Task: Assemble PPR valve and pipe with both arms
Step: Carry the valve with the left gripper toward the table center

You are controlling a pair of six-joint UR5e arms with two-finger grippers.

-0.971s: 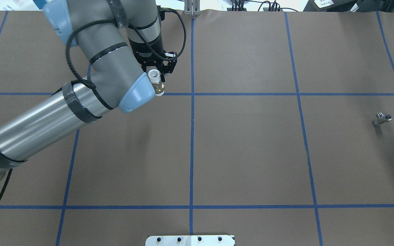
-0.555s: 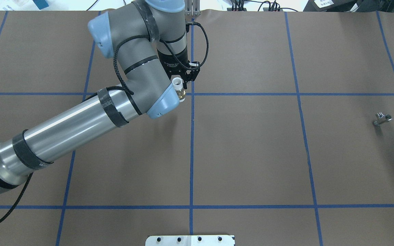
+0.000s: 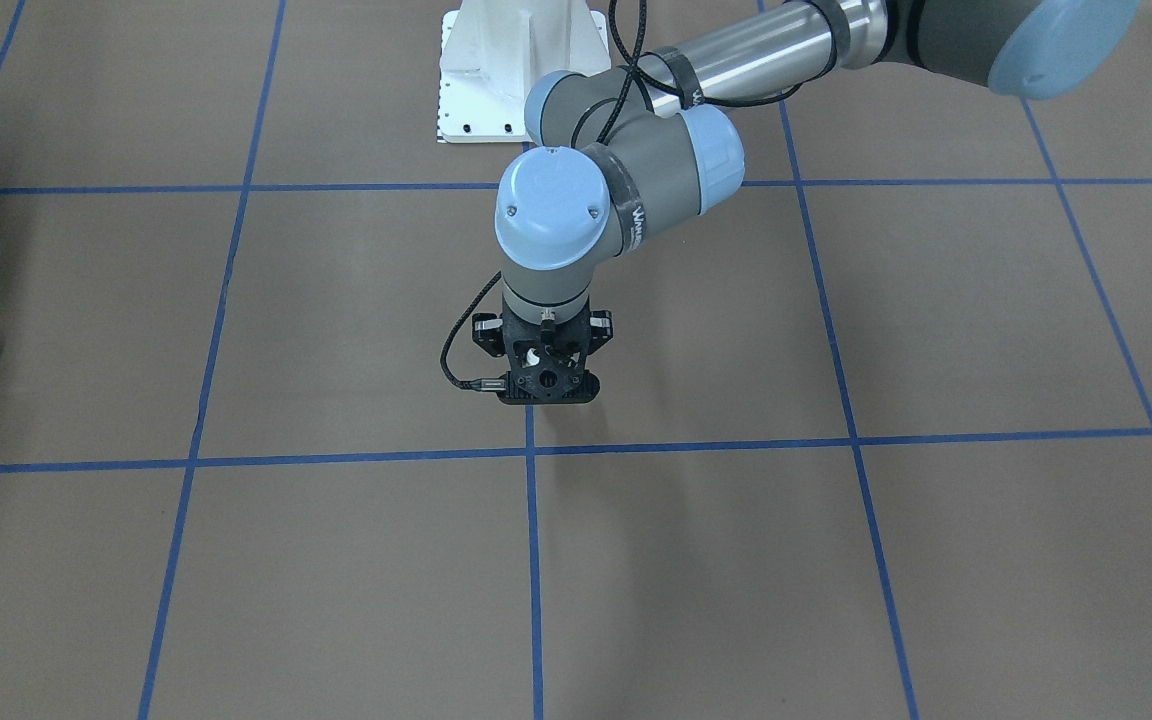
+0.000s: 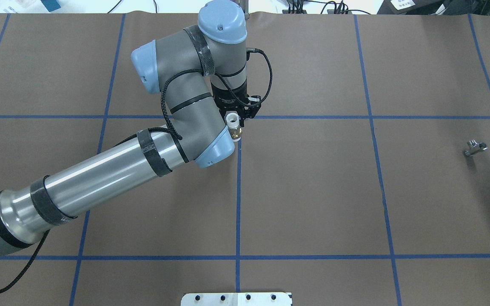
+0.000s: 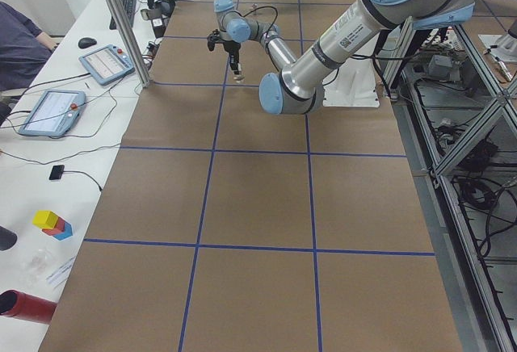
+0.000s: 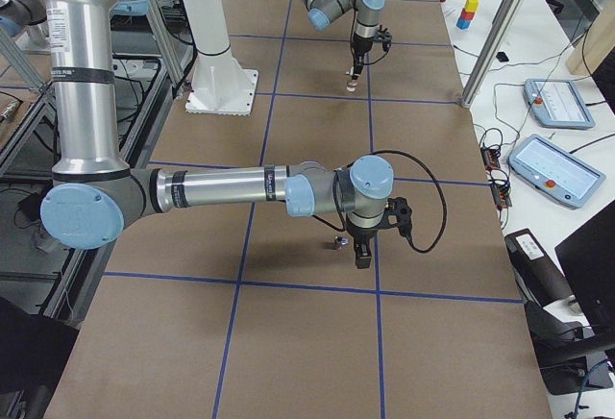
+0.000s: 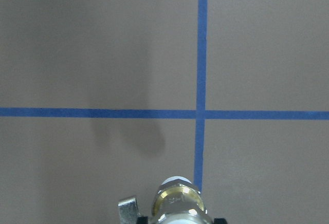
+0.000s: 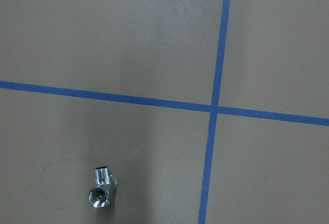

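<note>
My left gripper [image 4: 240, 120] is shut on the PPR valve [image 4: 233, 126], white-ended with a brass middle, and holds it above the table's central tape crossing. The valve's brass body and side lever show at the bottom of the left wrist view [image 7: 177, 203]. From the front, the left gripper [image 3: 546, 385] points straight down. The pipe [image 4: 474, 147], a small silver fitting, lies on the table far right; it also shows in the right wrist view [image 8: 101, 193]. The right gripper [image 6: 362, 251] shows in the exterior right view, beside the pipe [image 6: 338, 242]; I cannot tell whether it is open.
The brown table cover [image 4: 313, 191] carries a blue tape grid. The robot's white base plate [image 4: 236, 298] sits at the near edge. An operators' bench with tablets [image 5: 105, 63] and a red cylinder [image 5: 24, 306] runs along the far side.
My left arm has carried the valve rightward and a little toward the robot, from left of the centre line to the central tape crossing. The pipe has not moved.
</note>
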